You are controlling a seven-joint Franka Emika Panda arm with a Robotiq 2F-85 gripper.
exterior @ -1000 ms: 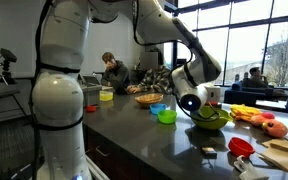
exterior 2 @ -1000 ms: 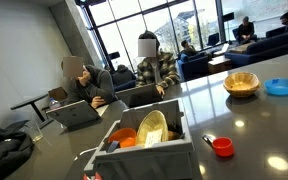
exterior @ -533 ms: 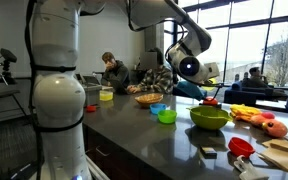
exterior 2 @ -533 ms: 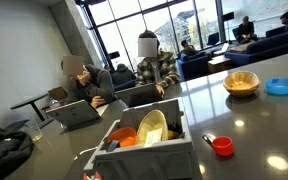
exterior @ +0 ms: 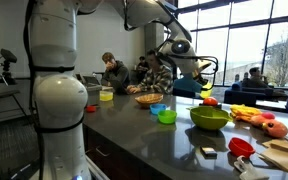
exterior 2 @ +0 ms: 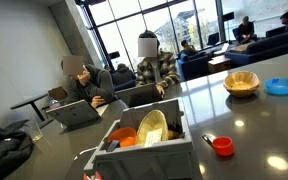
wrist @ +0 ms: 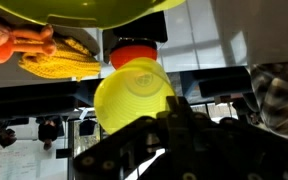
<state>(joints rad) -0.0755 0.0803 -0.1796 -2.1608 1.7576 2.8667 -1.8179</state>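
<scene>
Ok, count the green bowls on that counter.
2. The small green bowl sits beside the blue bowl. The large green bowl stands further along, near the orange and yellow soft things. Others may be hidden.

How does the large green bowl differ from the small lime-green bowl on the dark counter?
The large green bowl is much wider and a duller green; the small lime-green bowl is brighter. The large bowl stands nearer the orange and yellow soft things, the small one beside a small blue bowl. Both are round and upright.

Two green bowls (exterior: 210, 118) (exterior: 167, 116), one blue bowl (exterior: 157, 108)
</scene>
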